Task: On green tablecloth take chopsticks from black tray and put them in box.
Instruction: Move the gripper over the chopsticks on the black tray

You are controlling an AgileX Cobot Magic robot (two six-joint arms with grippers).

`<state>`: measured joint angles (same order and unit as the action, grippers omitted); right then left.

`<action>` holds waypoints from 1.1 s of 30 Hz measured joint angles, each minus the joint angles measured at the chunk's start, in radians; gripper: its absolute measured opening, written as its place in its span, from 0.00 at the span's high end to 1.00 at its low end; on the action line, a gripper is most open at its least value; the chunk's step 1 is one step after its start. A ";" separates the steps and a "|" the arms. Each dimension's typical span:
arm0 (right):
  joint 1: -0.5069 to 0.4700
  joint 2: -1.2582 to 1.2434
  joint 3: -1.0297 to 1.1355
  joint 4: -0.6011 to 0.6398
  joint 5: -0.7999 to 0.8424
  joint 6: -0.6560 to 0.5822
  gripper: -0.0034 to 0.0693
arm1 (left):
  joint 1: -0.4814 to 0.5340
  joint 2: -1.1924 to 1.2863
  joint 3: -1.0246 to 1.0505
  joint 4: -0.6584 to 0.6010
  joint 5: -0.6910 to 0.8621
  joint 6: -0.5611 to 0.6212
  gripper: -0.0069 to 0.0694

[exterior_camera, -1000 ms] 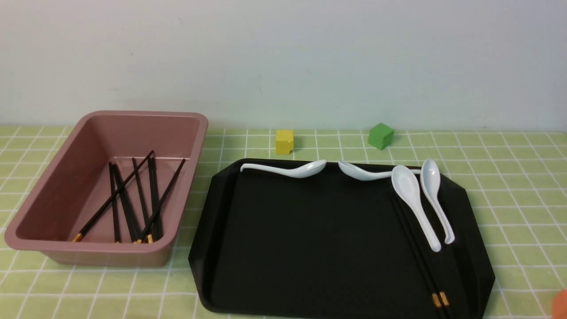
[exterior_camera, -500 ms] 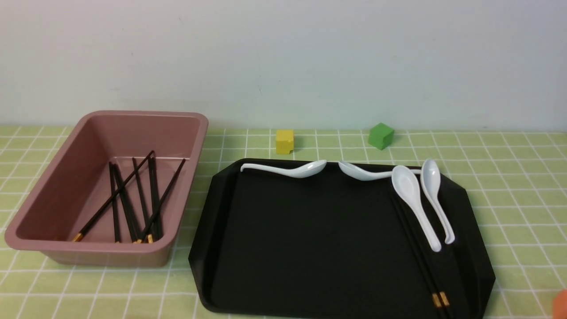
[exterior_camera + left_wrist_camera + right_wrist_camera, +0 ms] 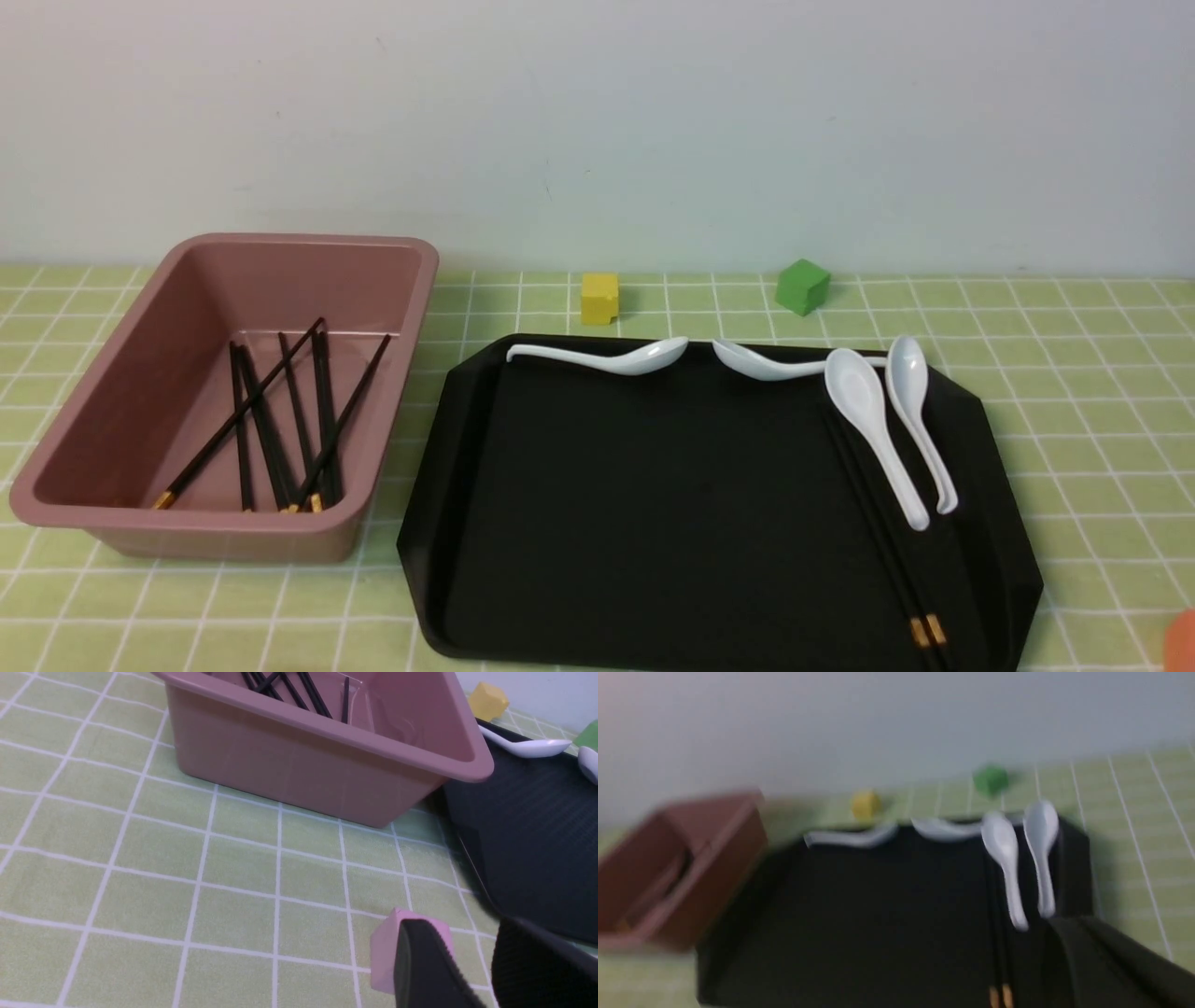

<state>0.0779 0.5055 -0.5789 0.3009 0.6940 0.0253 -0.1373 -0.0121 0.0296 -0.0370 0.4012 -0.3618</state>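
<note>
Black chopsticks (image 3: 894, 569) on tray (image 3: 653, 523), pink box (image 3: 215, 541)

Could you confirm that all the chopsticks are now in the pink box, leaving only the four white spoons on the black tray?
Not all of them: the front view shows two chopsticks lying on the black tray, along its right side beside the spoons. The other chopsticks are in the pink box, and the four white spoons are on the tray, as you said.
</note>
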 joint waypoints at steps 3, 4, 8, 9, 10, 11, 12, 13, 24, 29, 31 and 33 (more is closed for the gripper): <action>0.000 0.234 -0.049 -0.044 0.125 -0.035 0.95 | 0.000 0.000 0.000 0.000 0.000 0.000 0.60; 0.000 0.296 -0.057 -0.044 0.138 -0.046 0.95 | 0.000 0.000 0.000 0.000 0.000 0.000 0.60; 0.004 0.591 -0.104 0.034 0.167 -0.170 0.94 | 0.000 0.000 0.000 0.000 0.000 0.000 0.60; 0.006 0.615 -0.113 0.043 0.168 -0.188 0.94 | 0.000 0.000 0.000 0.000 0.000 0.000 0.60; 0.016 0.682 -0.129 0.064 0.168 -0.214 0.94 | 0.000 0.000 0.000 0.000 0.000 0.000 0.60; 0.026 0.723 -0.143 0.074 0.165 -0.223 0.93 | 0.000 0.000 0.000 0.000 0.000 0.000 0.60; 0.044 0.770 -0.160 0.083 0.157 -0.230 0.93 | 0.000 0.000 0.000 0.000 0.000 0.000 0.60; 0.065 0.813 -0.179 0.084 0.144 -0.235 0.92 | 0.000 0.000 0.000 0.000 0.000 0.000 0.60; 0.210 1.146 -0.442 -0.095 0.072 0.002 0.68 | 0.000 0.000 0.000 0.000 0.000 0.000 0.60; 0.223 1.221 -0.506 -0.167 0.070 0.045 0.50 | 0.000 0.000 0.000 0.000 0.000 0.000 0.60; 0.224 1.268 -0.520 -0.190 0.069 0.047 0.44 | 0.000 0.000 0.000 0.000 0.000 0.000 0.60; 0.224 1.297 -0.522 -0.199 0.066 0.051 0.43 | 0.000 0.000 0.000 0.000 0.000 0.000 0.60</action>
<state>0.3016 1.8022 -1.1010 0.1018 0.7604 0.0760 -0.1373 -0.0121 0.0296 -0.0370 0.4012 -0.3618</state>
